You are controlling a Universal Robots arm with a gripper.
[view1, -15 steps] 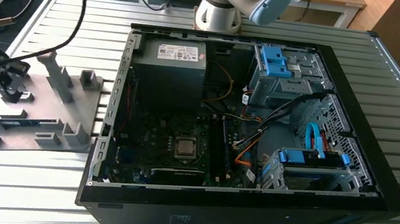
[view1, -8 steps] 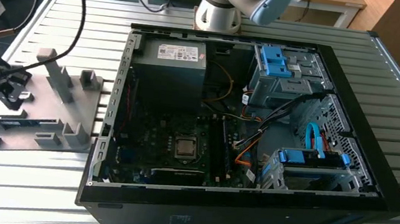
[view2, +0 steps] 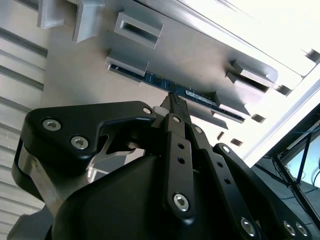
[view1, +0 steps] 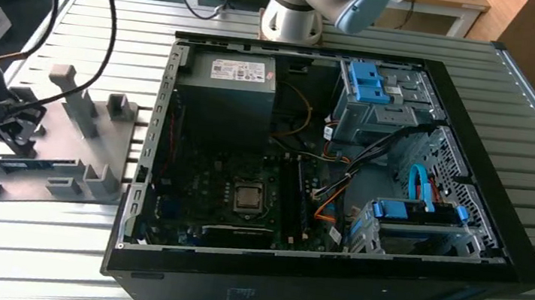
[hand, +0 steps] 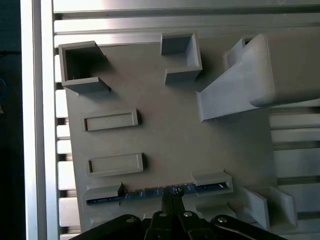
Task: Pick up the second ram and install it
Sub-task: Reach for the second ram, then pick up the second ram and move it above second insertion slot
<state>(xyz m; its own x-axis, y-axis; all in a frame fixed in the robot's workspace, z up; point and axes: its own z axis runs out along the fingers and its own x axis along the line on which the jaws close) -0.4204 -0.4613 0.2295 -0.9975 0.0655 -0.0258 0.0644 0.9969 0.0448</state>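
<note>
First wrist view looks down on the grey moulded tray (hand: pixel 165 135), where the second ram (hand: pixel 140 194) stands on edge in a slot between two raised holders, near one edge of the tray. The gripper (hand: pixel 171 198) is at the middle of the stick. Its black fingers are drawn together and their tips are just above the ram's upper edge. The ram sits in its slot, not lifted. In the second wrist view, the fingertips likewise meet just above the blue-green board. In the exterior view, the tray lies on the slatted metal table (view1: pixel 526 96), to the exterior view's left of the open computer case (view1: pixel 332 293). The case's motherboard (view1: pixel 224 183) lies exposed, well apart from the ram.
</note>
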